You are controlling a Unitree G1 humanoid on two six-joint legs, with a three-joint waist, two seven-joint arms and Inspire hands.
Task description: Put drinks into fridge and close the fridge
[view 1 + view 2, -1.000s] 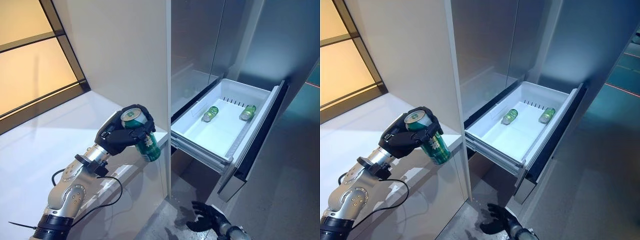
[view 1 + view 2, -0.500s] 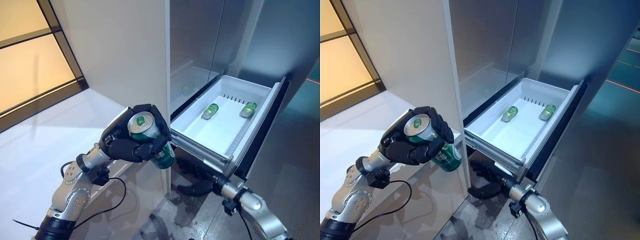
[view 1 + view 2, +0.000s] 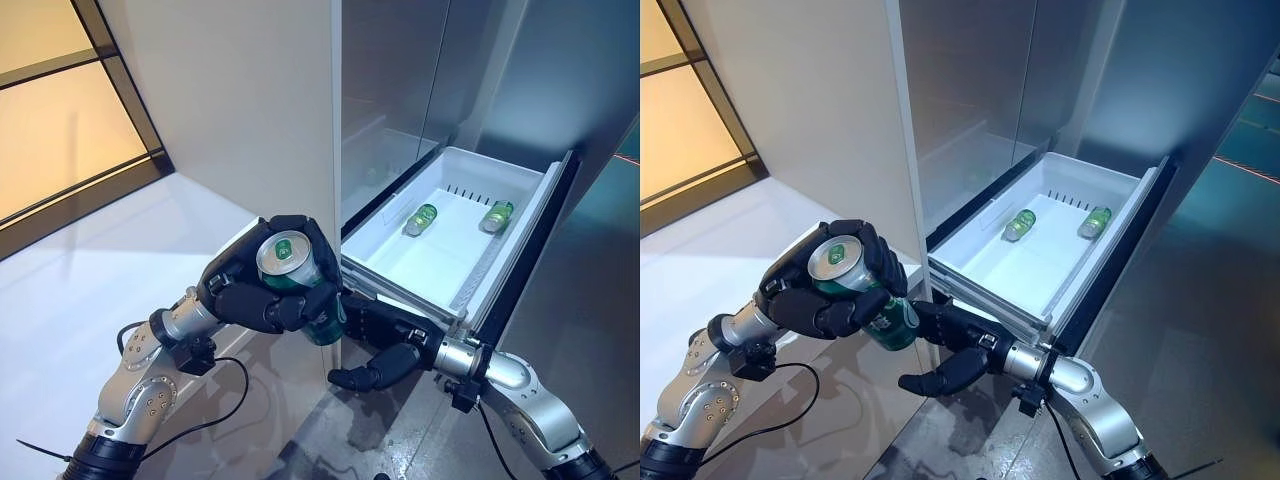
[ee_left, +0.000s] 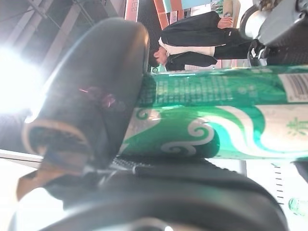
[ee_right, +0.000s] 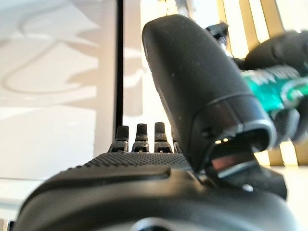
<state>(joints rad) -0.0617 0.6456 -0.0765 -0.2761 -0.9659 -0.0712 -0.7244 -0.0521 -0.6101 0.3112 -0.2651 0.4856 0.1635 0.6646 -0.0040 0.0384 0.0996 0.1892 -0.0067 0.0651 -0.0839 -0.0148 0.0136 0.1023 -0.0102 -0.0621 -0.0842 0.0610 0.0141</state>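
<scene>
My left hand point(image 3: 262, 288) is shut on a green can point(image 3: 292, 262), held tilted with its silver top up, in front of the white counter edge and left of the fridge drawer. The can also shows in the left wrist view point(image 4: 216, 120) between thumb and fingers. My right hand point(image 3: 385, 345) is open, palm toward the can, just below and right of it; its fingers almost touch the can's lower end. The white fridge drawer point(image 3: 400, 275) is pulled out and holds two green cans point(image 3: 421, 220) point(image 3: 495, 216) lying near its back.
A white cabinet side point(image 3: 250, 110) stands behind my left hand. The grey fridge door fronts point(image 3: 400, 70) rise above the drawer. The drawer's dark front panel point(image 3: 525, 250) juts out to the right. A white counter point(image 3: 90, 270) lies at the left.
My right hand has risen from the floor area to just under the can. My left hand has brought the can a little nearer to the drawer and tilted it.
</scene>
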